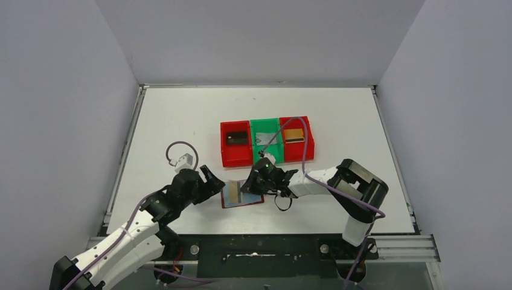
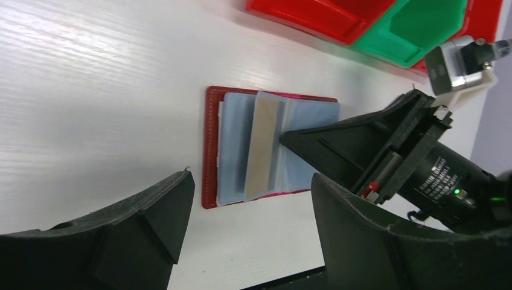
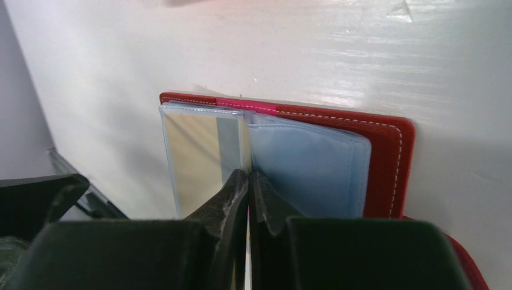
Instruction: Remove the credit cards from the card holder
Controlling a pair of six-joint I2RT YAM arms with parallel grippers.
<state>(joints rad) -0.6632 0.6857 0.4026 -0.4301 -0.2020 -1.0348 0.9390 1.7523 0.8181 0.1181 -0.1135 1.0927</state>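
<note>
The card holder lies open near the tabletop's near edge, between the arms. The right fingers are pinched shut on the gold card, seemingly to draw it from its sleeve. The left fingers hover wide open and empty beside the cover, likely to steady it.

Robot lab cell, plain grey walls, white table
</note>
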